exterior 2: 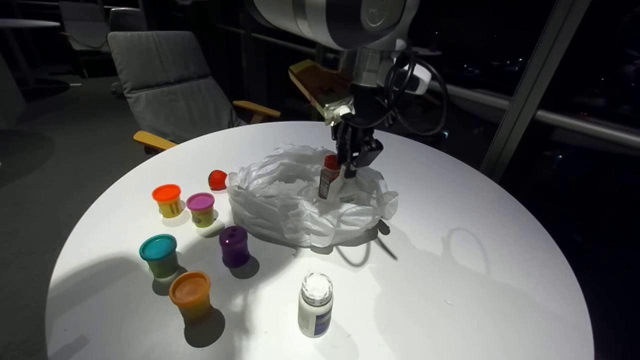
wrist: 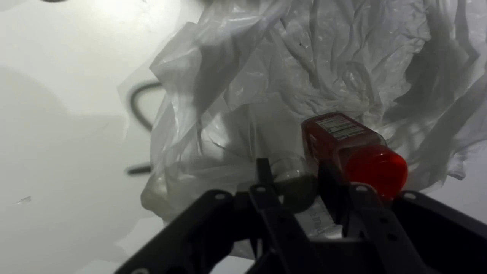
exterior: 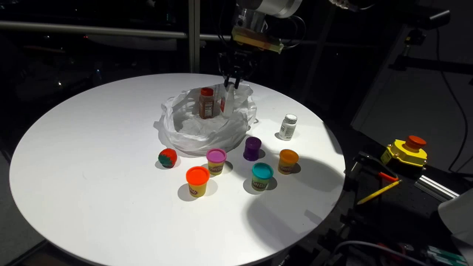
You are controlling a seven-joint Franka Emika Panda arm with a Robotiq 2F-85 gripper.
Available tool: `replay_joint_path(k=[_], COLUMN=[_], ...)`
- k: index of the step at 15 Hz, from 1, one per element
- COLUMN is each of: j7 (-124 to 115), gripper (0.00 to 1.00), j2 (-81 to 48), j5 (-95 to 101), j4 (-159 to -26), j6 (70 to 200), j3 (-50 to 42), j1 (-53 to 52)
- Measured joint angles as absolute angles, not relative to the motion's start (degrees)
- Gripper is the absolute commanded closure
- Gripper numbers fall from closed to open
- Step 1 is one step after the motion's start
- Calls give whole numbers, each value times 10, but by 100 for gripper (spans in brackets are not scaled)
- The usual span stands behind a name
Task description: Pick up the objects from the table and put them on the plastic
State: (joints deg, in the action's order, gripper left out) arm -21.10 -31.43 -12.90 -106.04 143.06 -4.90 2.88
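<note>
The plastic point(exterior: 199, 141) lies as a wrinkled open ring on the round table. Inside it a red-capped bottle point(exterior: 206, 106) stands upright. Beside that bottle is a white bottle point(exterior: 228, 104), slightly tilted, and my gripper point(wrist: 295, 173) is shut on its cap from above. Whether the white bottle's base rests on the plastic I cannot tell. On the bare table stand a red-orange cup point(exterior: 197, 181), a pink-lidded cup point(exterior: 216, 162), a purple cup point(exterior: 252, 149), a teal cup point(exterior: 262, 178), an orange cup point(exterior: 288, 162) and a small white bottle point(exterior 2: 315, 307).
A toy strawberry point(exterior: 167, 158) sits near the plastic's rim. A dark curved shadow lies beside the plastic. Past the white table point(exterior: 92, 155), a chair point(exterior 2: 162, 85) stands close to its edge, and a yellow stop button box point(exterior: 406, 153) is on a dark surface.
</note>
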Motion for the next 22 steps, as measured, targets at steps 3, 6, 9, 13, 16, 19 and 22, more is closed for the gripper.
replay_joint_path(k=[3,6,9,13,16,19,22], j7=[-212,-212,-212,-220,-237,-213,-171], gripper=[38,16,0,0,0,0,0], j2=[-338,-338,-313,-215,-133,-80,-78], j5=[-145,-161,-162,-135,-67,-30,-25], j4=[-1044,-1038,-1048,-1138,-1237,-1329,-1379], j6=[1421,1421,1426,1438,1432,1437,1474], j3=[-47,-47,-46,-58,-74,-79,-80], j1=[42,49,47,25,9,15,32])
